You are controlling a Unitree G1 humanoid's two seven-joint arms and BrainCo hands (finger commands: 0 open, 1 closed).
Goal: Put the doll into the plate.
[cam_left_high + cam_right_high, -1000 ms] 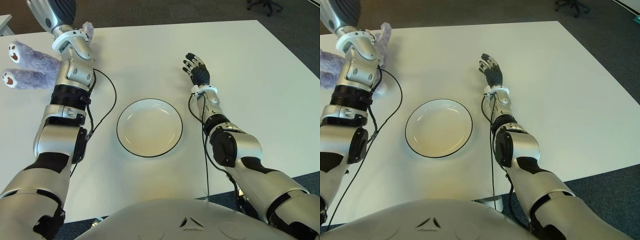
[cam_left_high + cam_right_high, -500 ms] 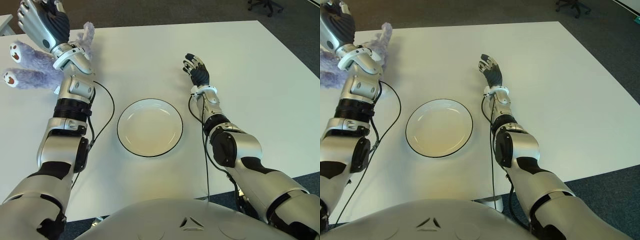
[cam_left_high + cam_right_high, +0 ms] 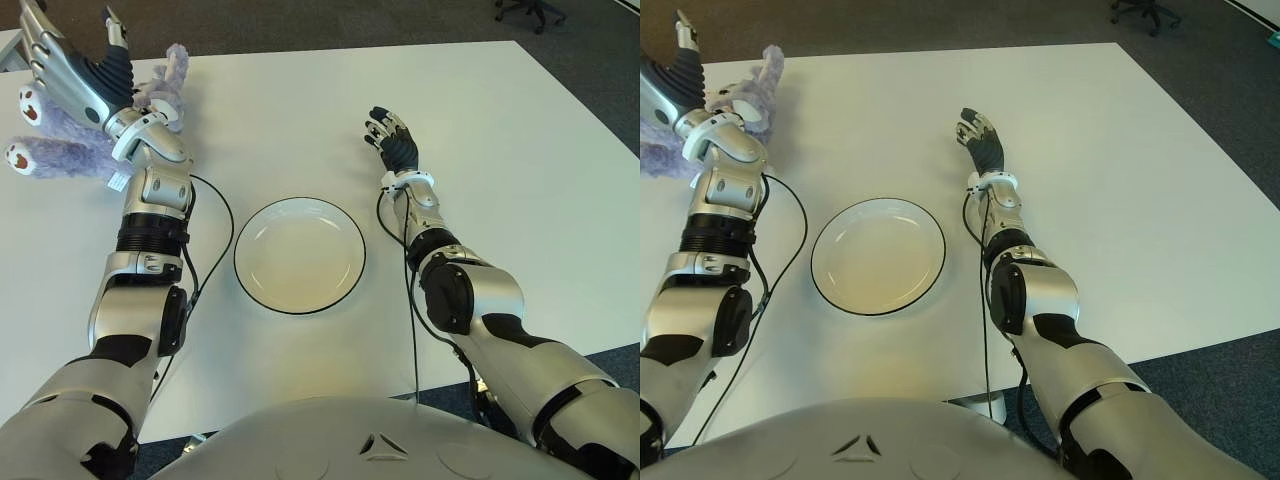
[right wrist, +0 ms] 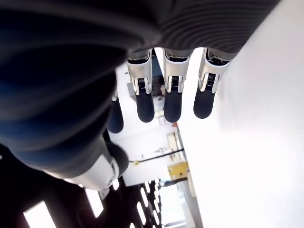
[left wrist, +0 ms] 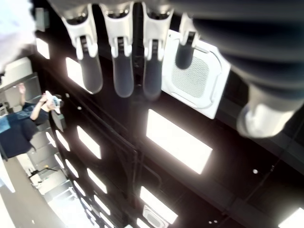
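Both wrist views: ceiling light panels [image 5: 178, 142]; left only: person [image 5: 23, 128] far off. Left robot hand [image 3: 65, 70] raised, fingers spread, empty, above purple doll [image 3: 70, 150] on white desk [image 3: 280, 110]. Right robot hand [image 3: 392, 140] released beside empty plate [image 3: 300, 255]. Grey floor [image 3: 600, 60].

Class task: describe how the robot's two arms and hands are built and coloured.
Both arms have glossy silver shells with black joint sections, ribbed black wrist bands and a thin black cable looping alongside. The left hand and right hand have silver knuckle segments, dark grey fingertip pads and a white wrist collar.
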